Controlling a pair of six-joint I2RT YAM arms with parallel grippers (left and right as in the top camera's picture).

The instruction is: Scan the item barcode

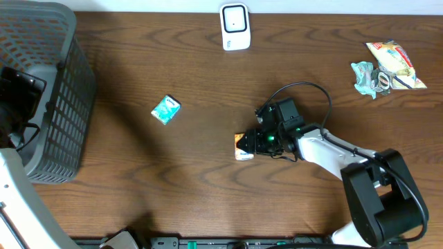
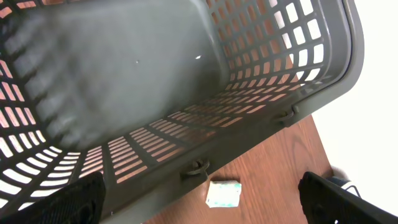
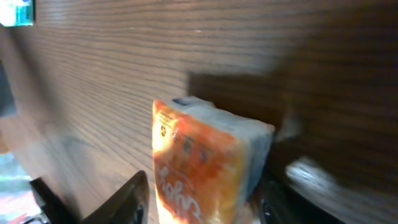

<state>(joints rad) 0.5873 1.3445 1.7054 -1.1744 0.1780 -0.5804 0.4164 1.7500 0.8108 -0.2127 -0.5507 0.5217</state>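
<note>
An orange packet (image 1: 243, 146) lies on the brown table near the middle. My right gripper (image 1: 255, 142) is down at it from the right. In the right wrist view the orange packet (image 3: 199, 162) stands between the two fingers (image 3: 134, 196) of the right gripper (image 3: 202, 205). A thin gap shows on its left side, and the right finger is at or almost at its edge. The white scanner (image 1: 234, 26) stands at the table's far edge. My left gripper (image 2: 204, 202) hangs wide open and empty over the basket's rim (image 2: 249, 134).
A grey slotted basket (image 1: 41, 90) fills the left side of the table. A small teal packet (image 1: 166, 109) lies to its right, seen as the teal packet (image 2: 224, 194) from the left wrist. Crumpled snack bags (image 1: 391, 66) lie at the far right.
</note>
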